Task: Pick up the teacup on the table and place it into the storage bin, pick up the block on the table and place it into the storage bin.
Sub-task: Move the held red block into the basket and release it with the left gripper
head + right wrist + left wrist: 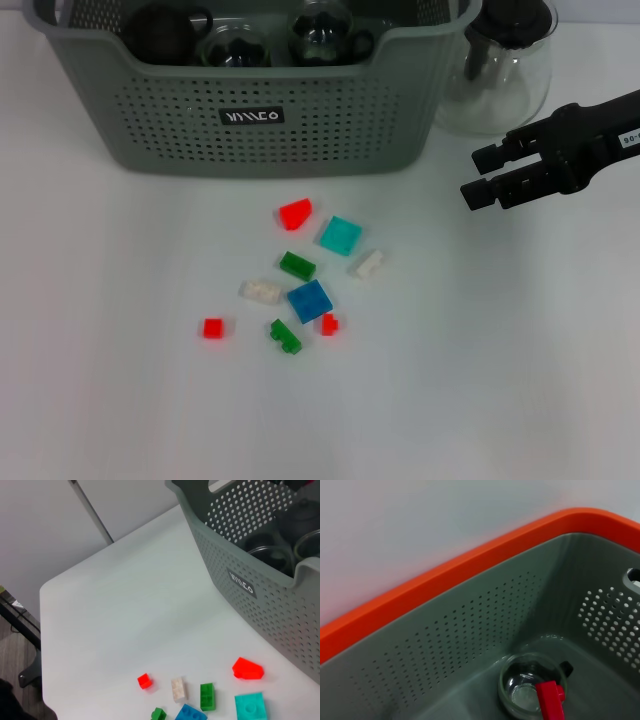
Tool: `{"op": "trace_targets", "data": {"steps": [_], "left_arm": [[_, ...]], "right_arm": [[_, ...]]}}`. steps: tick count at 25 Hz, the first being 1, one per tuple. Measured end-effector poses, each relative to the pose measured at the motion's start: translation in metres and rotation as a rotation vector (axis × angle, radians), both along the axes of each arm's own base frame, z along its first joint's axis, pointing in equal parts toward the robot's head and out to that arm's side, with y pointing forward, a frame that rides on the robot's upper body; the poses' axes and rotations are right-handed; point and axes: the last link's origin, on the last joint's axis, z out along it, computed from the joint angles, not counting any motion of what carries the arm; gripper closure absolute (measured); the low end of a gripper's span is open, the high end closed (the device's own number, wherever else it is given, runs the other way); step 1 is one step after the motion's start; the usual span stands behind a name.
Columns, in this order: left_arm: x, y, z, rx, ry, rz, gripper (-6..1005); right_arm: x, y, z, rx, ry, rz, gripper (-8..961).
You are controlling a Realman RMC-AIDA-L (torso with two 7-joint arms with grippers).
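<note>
Right hand [478, 174] open beside storage bin [270, 115] edge

The storage bin [250, 110] was a big grey-green basket with lots of little holes in its walls and a small black label with white letters, and it stood at the far side of the white table. Glass teacups [235, 45] sat inside it, and the left hand held a red block [551, 700] over one teacup. More small blocks [310, 300] in red, green, blue, teal and white lay scattered on the table just in front of the bin.
</note>
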Motion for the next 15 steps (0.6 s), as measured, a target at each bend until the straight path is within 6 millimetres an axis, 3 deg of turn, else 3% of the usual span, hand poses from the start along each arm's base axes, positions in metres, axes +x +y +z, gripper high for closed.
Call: {"op": "trace_targets", "data": {"steps": [9,12,15], "left_arm": [[0.007,-0.002,-0.007,0.009,-0.007,-0.021,794],[0.011,-0.002,0.002,0.034,-0.037,-0.033,660],[0.022,-0.013,0.022,0.056,-0.13,-0.074,525]], "right_arm": [[0.0,-0.001,0.0,-0.004,0.001,0.004,267],[0.001,-0.002,0.0,-0.004,0.0,0.004,267],[0.003,-0.002,0.001,0.0,0.0,0.008,267]]}}
